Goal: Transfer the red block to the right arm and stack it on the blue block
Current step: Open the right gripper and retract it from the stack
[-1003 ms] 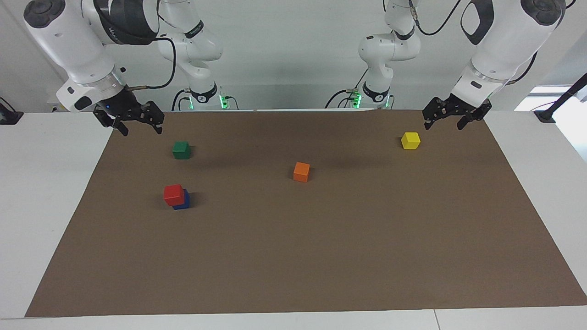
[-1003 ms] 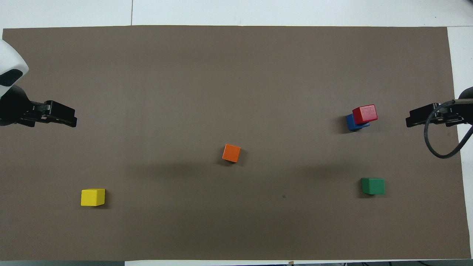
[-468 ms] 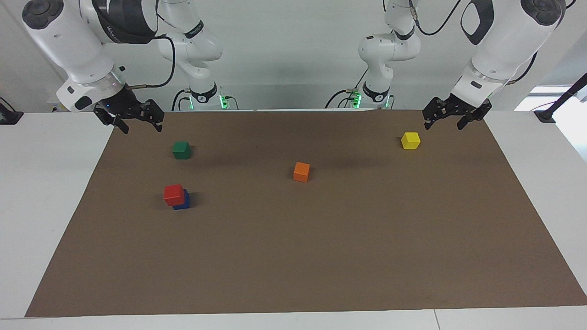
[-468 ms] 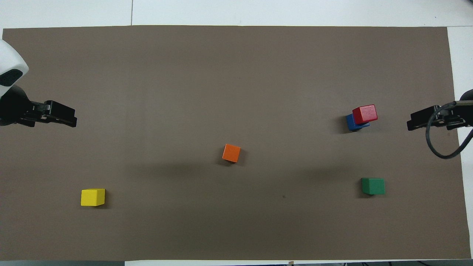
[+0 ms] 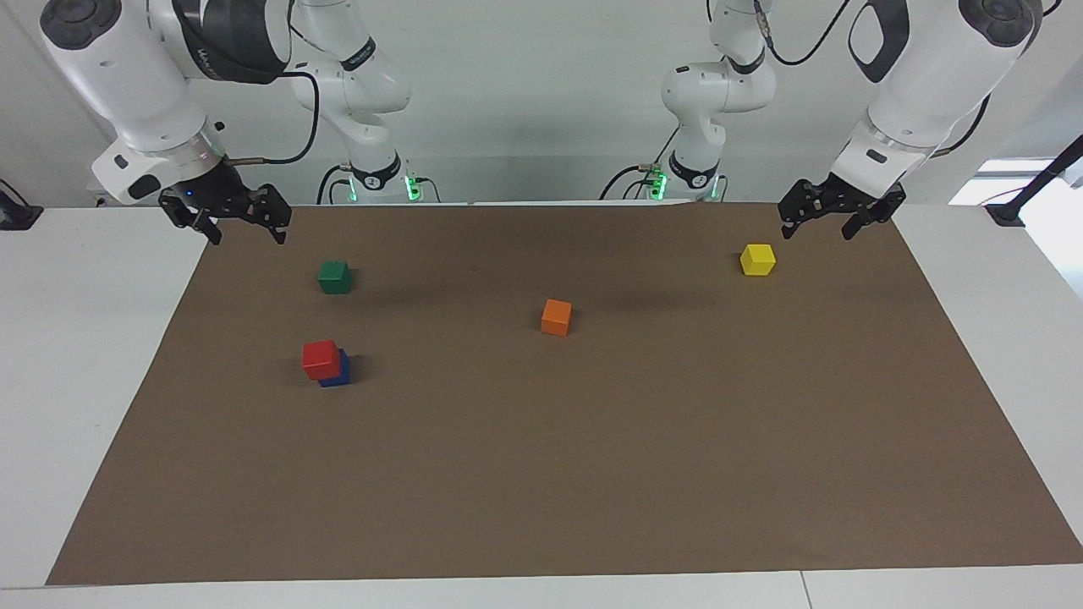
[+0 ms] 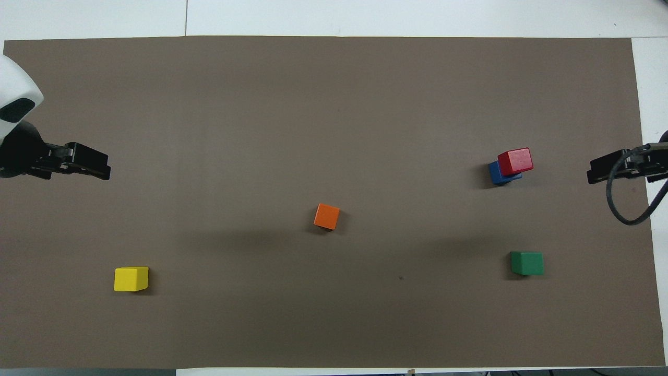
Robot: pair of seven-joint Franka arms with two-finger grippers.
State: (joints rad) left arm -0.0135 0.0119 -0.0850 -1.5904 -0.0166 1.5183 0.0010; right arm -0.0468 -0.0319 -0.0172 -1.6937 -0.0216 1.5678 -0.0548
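Right tool [image 5: 226, 220] is hanging released and empty over the worktop's [image 5: 592, 474] edge at its own end, about eleven o'clock of the stack in the facing view; left tool [image 5: 833, 213], also spread and holding nothing, is waiting over the mat midway along its own end. Both seem parked clear because the red block [image 5: 321, 359] is already sitting on the blue block [image 5: 338, 373], overhanging slightly. Being a cube, it has no long axis; its faces are sitting slightly skewed to the mat edges.

Red block [image 5: 321, 359] hides most of blue block [image 5: 338, 372]; both arms cut off at overhead view's edges.
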